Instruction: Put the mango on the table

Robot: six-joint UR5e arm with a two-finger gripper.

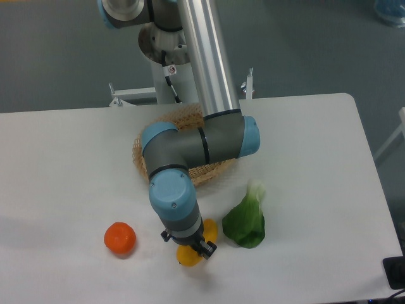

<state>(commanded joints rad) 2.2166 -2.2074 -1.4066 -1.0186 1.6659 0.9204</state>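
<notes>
Leftmost, a round orange fruit [120,239] sits on the white bench [57,177]. Just right of it, the gripper [199,248] points down at the mango [190,253], whose yellow shows beneath and to either side of the wrist, low against the bench surface. Whether the jaws are clamped on the mango cannot be told, since the wrist hides them. Behind the arm lies a wicker basket [212,172]. Right of the mango, a leafy green vegetable [245,221] rests on the bench.

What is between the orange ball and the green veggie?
The mango and the robot's hand over it, as the camera view shows, lie between the orange ball and green veggie.
</notes>
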